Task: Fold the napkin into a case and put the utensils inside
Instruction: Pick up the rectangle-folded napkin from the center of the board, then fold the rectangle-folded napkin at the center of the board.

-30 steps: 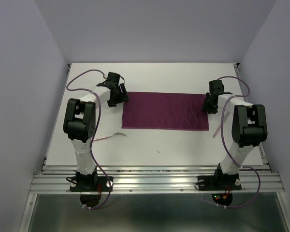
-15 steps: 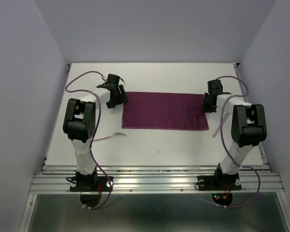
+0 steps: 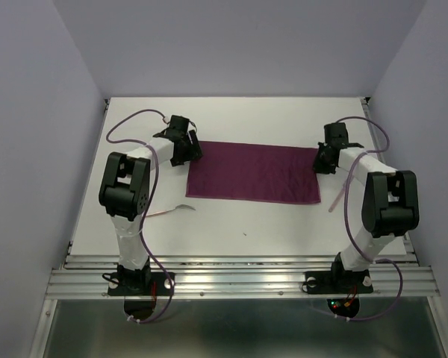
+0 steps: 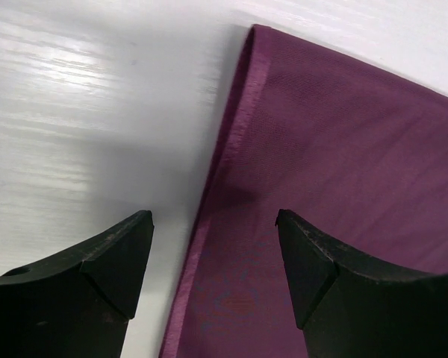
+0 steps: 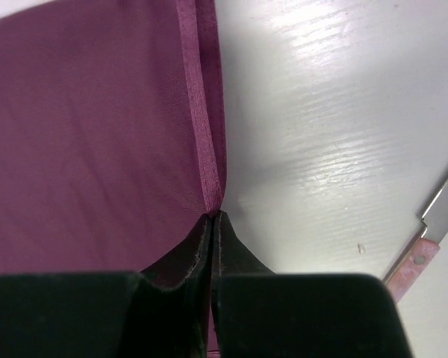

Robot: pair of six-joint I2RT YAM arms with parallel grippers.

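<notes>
The burgundy napkin (image 3: 254, 173) lies flat as a wide rectangle in the middle of the table; no narrow case shape shows. My left gripper (image 3: 187, 151) is open at the napkin's far left corner, and in the left wrist view (image 4: 213, 220) its jaws straddle the left hem (image 4: 231, 142). My right gripper (image 3: 322, 159) is at the right edge and is shut on the napkin's hem (image 5: 201, 149), with the fingertips (image 5: 225, 237) pinched together. One utensil (image 3: 176, 209) lies near the left arm. The other utensil (image 3: 334, 200) lies by the right arm.
The white table (image 3: 246, 224) ends in a metal rail (image 3: 239, 272) at the near side. Purple cables (image 3: 127, 119) loop at both arms. The right utensil's pink handle (image 5: 411, 267) shows at the right wrist view's lower right.
My left gripper has shifted slightly right onto the napkin's left edge, and that edge has moved a little left. My right arm's elbow has moved outward while its gripper stays on the hem.
</notes>
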